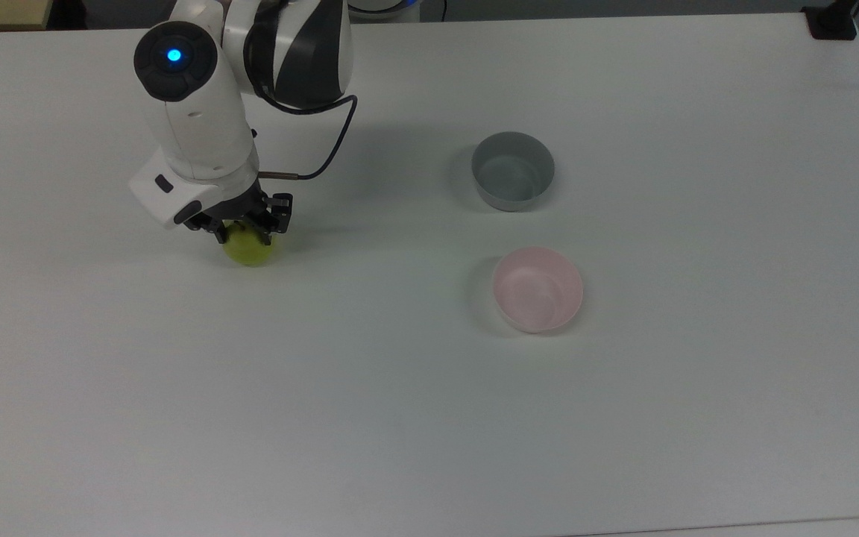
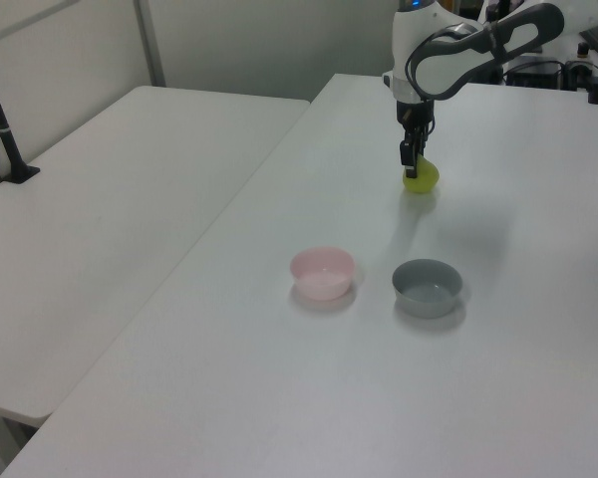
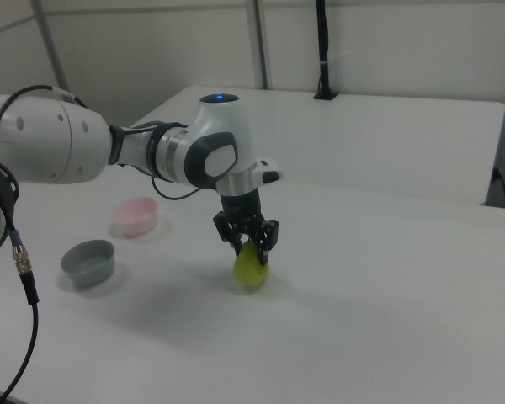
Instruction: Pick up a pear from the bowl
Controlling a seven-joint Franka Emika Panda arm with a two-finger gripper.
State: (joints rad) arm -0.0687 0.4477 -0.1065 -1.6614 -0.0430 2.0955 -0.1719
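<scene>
Pear (image 3: pixel 251 268) upright in hand (image 3: pixel 250 250)

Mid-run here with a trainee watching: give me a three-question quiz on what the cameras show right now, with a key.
1. True or false: the pear lies inside the pink bowl.
2. In the top view, which bowl is nearer the picture's upper edge?
A. pink bowl
B. grey bowl
C. they are level
3. Fill in: the end effector is shut on the ____.

Key
1. False. The pear is in the end effector's grip, low over the table, far toward the top view's left of both bowls; the pink bowl is empty.
2. B.
3. pear.
</scene>
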